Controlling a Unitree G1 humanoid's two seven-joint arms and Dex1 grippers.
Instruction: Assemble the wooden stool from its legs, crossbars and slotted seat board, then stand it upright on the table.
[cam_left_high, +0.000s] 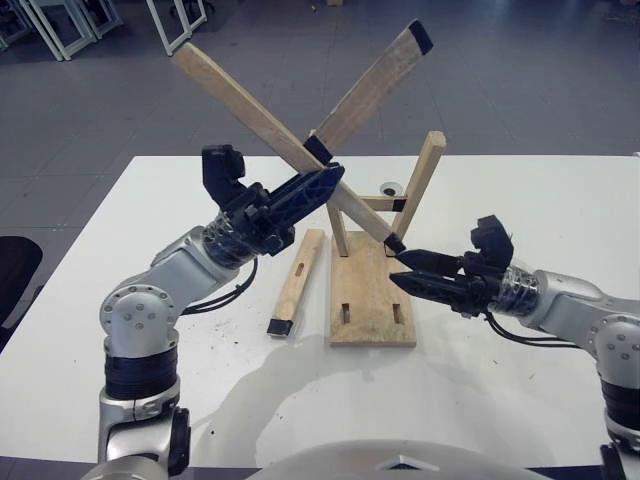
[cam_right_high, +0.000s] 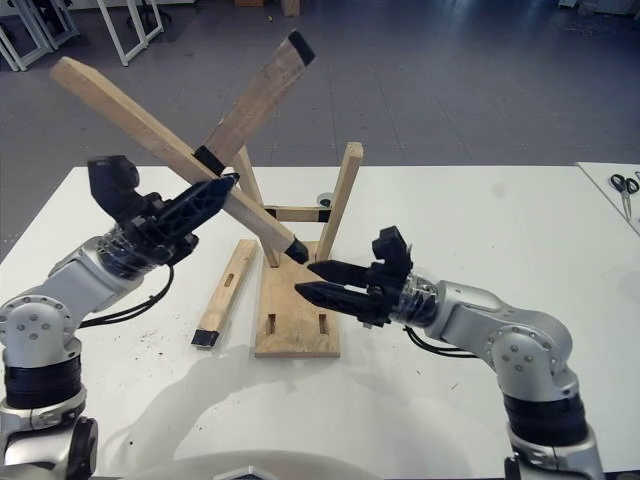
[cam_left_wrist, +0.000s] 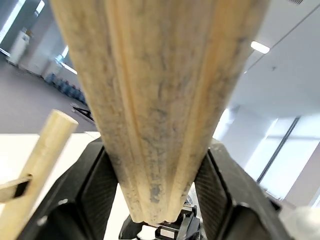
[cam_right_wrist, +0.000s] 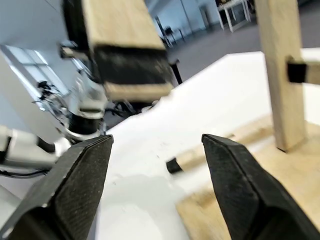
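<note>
Head view: the left end effector (cam_left_high: 322, 187) is closed on one leg just below the crossbar joined to it and holds them tilted above the tabletop (cam_left_high: 540, 210) at centre-left. The right end effector (cam_left_high: 398, 269), parted and empty, sits just beside the black-capped leg tip (cam_left_high: 394, 243), and the slotted seat board (cam_left_high: 365, 300) lies flat at centre, well inside the tabletop edges, with a loose leg (cam_left_high: 298, 280) at its left. Left wrist view: both fingers (cam_left_wrist: 97, 192) clamp the wood at frame centre. Right wrist view: the pads (cam_right_wrist: 75, 185) stand wide apart, with the capped tip at upper left and an upright leg (cam_right_wrist: 280, 75) at upper right.
</note>
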